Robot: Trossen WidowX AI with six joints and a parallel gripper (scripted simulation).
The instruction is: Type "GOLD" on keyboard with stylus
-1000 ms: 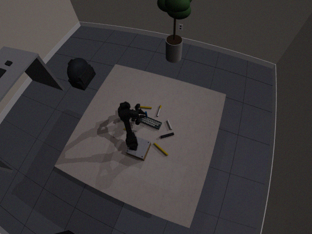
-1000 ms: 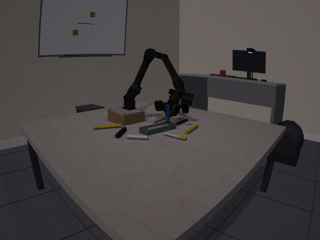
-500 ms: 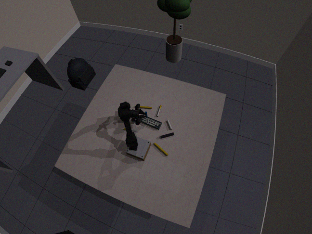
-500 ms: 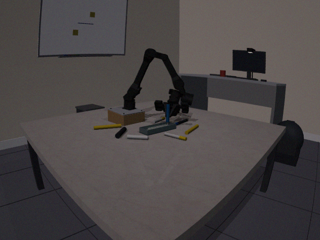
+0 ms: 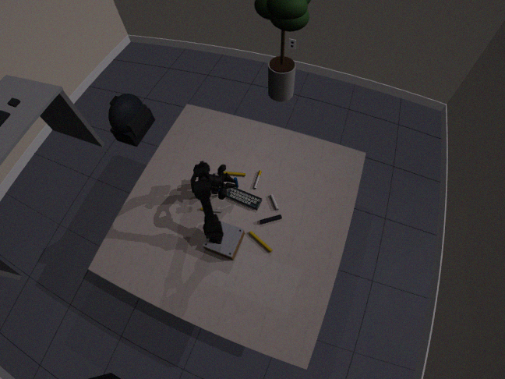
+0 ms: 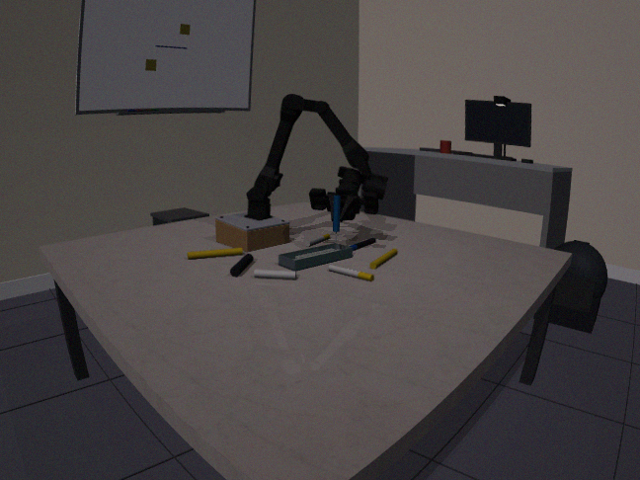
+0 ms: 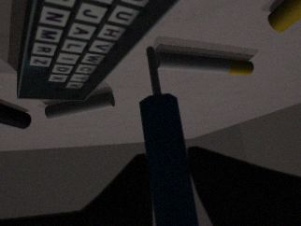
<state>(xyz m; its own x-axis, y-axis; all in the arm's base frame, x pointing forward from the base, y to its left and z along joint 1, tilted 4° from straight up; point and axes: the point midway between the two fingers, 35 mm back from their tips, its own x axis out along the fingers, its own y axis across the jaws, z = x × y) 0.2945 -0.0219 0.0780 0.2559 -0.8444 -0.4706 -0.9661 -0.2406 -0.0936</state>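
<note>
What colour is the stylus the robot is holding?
Blue, with a thin dark tip. The stylus shows best in the wrist view.

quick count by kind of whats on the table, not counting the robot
keyboard: 1
stylus, upright in the claw: 1
loose pens: 7
total: 9
</note>
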